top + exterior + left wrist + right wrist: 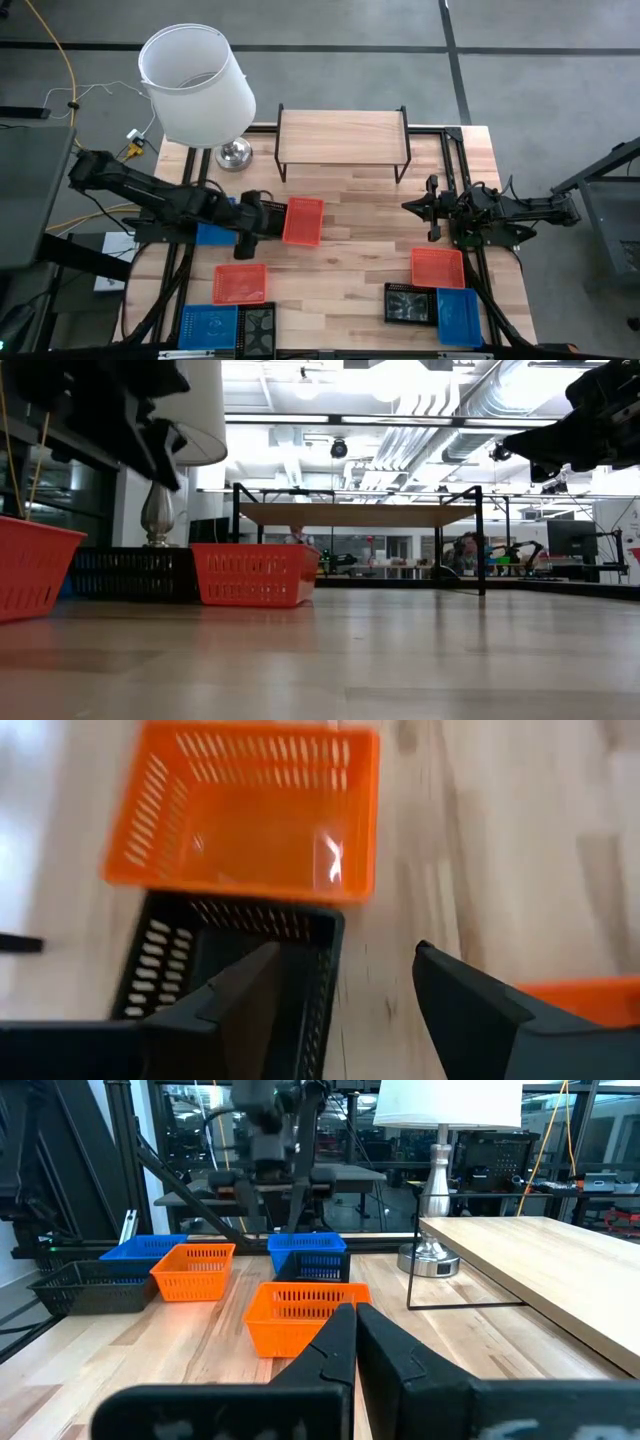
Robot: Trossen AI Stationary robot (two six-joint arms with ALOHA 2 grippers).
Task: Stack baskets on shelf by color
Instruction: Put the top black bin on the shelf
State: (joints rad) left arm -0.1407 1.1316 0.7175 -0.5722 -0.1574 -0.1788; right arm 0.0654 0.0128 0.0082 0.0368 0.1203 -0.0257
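Your left gripper (268, 218) hovers apart over a black basket (235, 975).
Right gripper (432, 208) closed, near the shelf (342, 131).

In your high view, the shelf (343, 128) sits at upper centre of the table (360, 235), with a lamp (197, 85) at its left. You have three baskets (303, 221) left of centre, under and beside the left gripper (268, 219). Three baskets (239, 282) cluster lower left, three more (437, 268) lower right. The right gripper (424, 206) lies right of centre, below the shelf.
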